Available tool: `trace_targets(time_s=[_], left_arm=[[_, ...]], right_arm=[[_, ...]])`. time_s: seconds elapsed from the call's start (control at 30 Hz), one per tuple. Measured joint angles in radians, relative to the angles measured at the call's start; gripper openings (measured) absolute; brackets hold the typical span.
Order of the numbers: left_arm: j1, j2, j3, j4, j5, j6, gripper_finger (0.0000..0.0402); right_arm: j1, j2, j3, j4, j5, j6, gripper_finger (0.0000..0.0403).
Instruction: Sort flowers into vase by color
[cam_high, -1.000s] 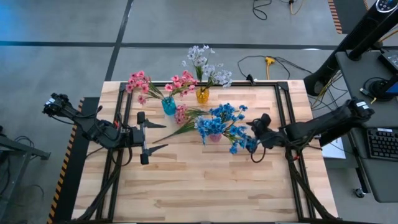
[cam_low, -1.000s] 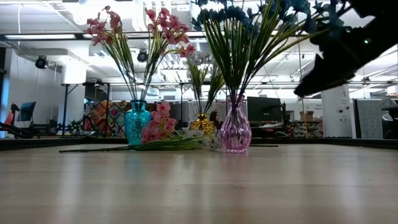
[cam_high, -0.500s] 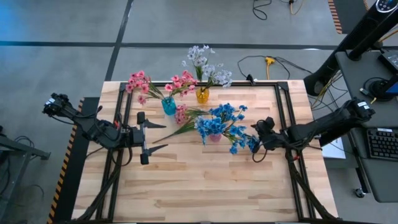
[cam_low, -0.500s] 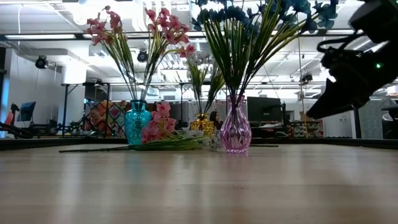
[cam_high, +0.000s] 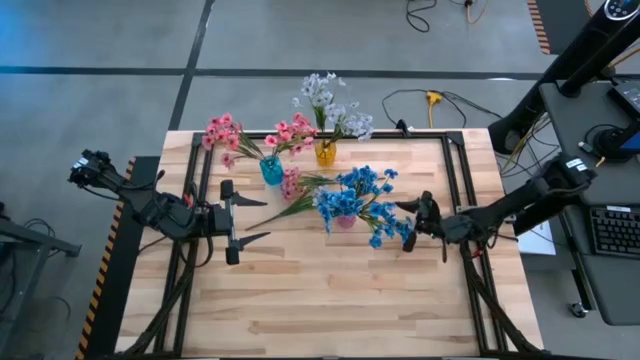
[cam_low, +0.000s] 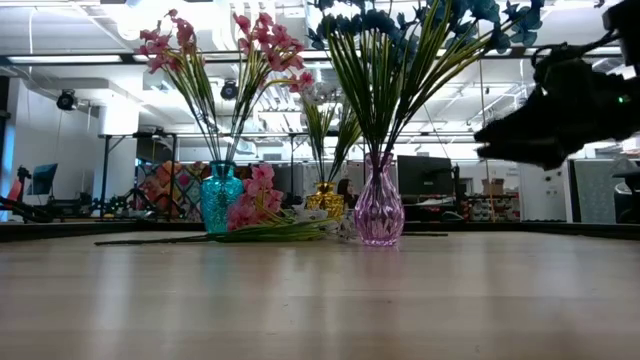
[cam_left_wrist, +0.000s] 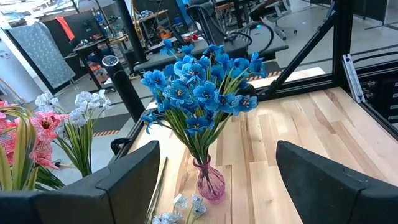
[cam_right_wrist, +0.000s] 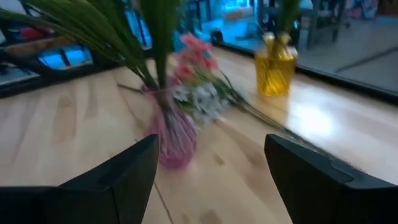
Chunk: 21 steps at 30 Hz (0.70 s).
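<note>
Three vases stand at the table's far middle. A teal vase (cam_high: 271, 170) holds pink flowers (cam_high: 225, 133), a yellow vase (cam_high: 326, 153) holds white-lavender flowers (cam_high: 325, 100), and a pink vase (cam_low: 379, 212) holds blue flowers (cam_high: 360, 195). A loose pink spray (cam_high: 291, 184) lies flat on the table between the teal and pink vases. A small white spray (cam_right_wrist: 202, 99) lies beside the pink vase (cam_right_wrist: 174, 140). My left gripper (cam_high: 247, 215) hangs open to the left of the vases. My right gripper (cam_high: 404, 225) is open, level, just right of the blue flowers, holding nothing.
Black frame rails (cam_high: 455, 190) run along the table's sides and far edge. The near half of the wooden table (cam_high: 330, 300) is bare boards. A desk with a keyboard (cam_high: 610, 230) stands off the right edge.
My right gripper has kept its height beside the blue flowers and tipped from slanting downward to about level, staying open. The left arm and all the flowers have kept still.
</note>
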Motion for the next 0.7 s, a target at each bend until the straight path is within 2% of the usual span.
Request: trace_targets(time_s=[0.17, 0.4, 0.7], left_arm=[[0.000, 0.000, 0.000, 0.000, 0.000, 0.000, 0.0302], [0.001, 0.000, 0.000, 0.000, 0.000, 0.000, 0.0302], [0.001, 0.000, 0.000, -0.004, 0.000, 0.000, 0.0302]], right_arm=[[0.004, 0.144, 0.034, 0.121, 0.000, -0.075, 0.0278], [0.004, 0.372, 0.188, 0.264, 0.022, -0.225, 0.0278], [0.003, 0.547, 0.233, 0.580, 0.027, -0.369, 0.0270]])
